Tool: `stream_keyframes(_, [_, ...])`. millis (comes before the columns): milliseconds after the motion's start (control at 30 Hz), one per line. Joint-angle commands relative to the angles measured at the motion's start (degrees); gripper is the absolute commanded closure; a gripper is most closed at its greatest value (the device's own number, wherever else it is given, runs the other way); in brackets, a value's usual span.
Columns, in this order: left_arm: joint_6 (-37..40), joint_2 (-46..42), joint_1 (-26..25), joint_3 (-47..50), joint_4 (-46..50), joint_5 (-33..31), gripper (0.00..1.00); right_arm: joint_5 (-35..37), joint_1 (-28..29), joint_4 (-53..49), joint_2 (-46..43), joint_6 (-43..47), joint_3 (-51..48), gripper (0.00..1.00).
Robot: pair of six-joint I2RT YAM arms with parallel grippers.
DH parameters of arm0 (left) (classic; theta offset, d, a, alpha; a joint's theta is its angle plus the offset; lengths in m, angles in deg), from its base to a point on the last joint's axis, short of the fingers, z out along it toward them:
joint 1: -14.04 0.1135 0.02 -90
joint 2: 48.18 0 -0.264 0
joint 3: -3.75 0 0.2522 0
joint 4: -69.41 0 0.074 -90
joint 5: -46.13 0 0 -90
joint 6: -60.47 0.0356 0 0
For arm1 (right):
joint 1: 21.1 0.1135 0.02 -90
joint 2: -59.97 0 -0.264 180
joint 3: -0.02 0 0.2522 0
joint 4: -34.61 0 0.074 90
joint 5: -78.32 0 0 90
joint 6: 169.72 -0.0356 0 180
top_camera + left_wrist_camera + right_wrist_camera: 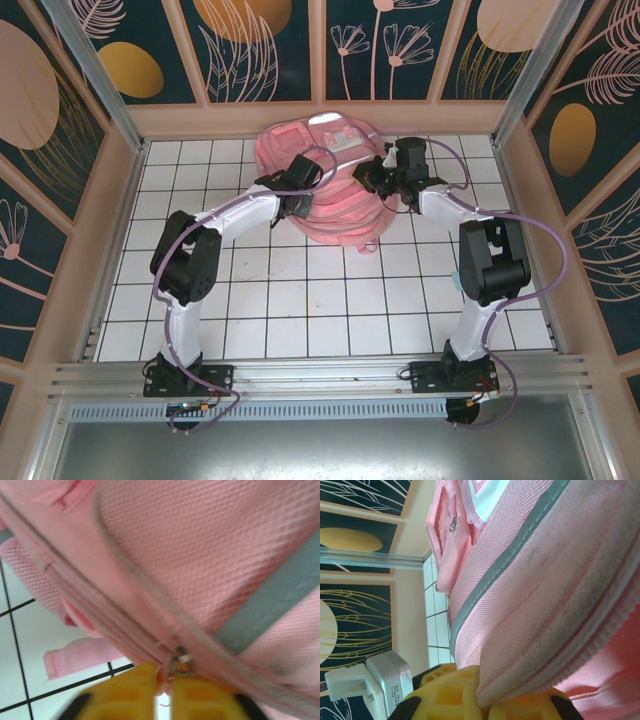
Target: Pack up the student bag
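The student bag [335,190], a large pink fabric backpack with grey-silver strips, lies at the back middle of the white tiled table. My left gripper [298,198] is at the bag's left side. In the left wrist view its yellow fingers [125,695] stand a narrow slit apart, and the zip's metallic pull tab [172,667] sits at the top of that slit on the zip line. My right gripper [378,182] is at the bag's right side. Up close, the right gripper [482,700] is shut on a thick fold of the bag's fabric [535,630].
The tiled table [300,310] is walled by wooden panels with aluminium posts at the corners. A loose pink strap [80,657] lies on the tiles beside the bag. A white box-shaped part belongs to one of my arms.
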Motion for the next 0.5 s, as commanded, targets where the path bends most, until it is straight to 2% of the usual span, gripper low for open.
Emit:
stream_keyframes(0, [-1.31, -2.68, 5.06, 4.11, 4.67, -9.80, 0.55, 1.48, -2.03, 4.58, -3.41, 0.66, 2.64, 1.00])
stream_keyframes(67, [-2.27, -4.25, 5.06, 5.51, 3.59, -8.55, 0.36, 0.09, -1.62, 5.84, -2.71, -0.11, 2.96, 1.00])
stream_keyframes(167, [-4.39, -7.95, 5.47, 8.56, 1.24, -6.60, 0.23, -2.07, -0.91, 7.84, -1.36, -1.47, 3.24, 0.99])
stream_keyframes(200, [-5.29, -9.30, 5.86, 9.85, 0.16, -6.49, 0.20, -2.69, -0.73, 7.93, -0.99, -1.42, 3.53, 0.95])
stream_keyframes(300, [-8.78, -13.62, 8.57, 13.77, -1.81, -5.20, 0.16, -3.71, -0.26, 8.18, -1.10, -1.30, 3.14, 0.72])
stream_keyframes(367, [-12.22, -16.88, 11.74, 17.51, -2.61, -3.31, 0.11, -3.90, 0.12, 7.83, -2.05, -0.24, 2.18, 0.50])
stream_keyframes(400, [-13.73, -19.18, 13.23, 19.31, -2.99, -2.34, 0.08, -3.62, 0.32, 6.62, -2.52, 0.93, 2.17, 0.43])
stream_keyframes(467, [-17.01, -23.49, 16.77, 23.87, -3.77, -0.01, 0.01, -0.43, 0.88, 1.36, -3.67, 4.58, 2.44, 0.36])
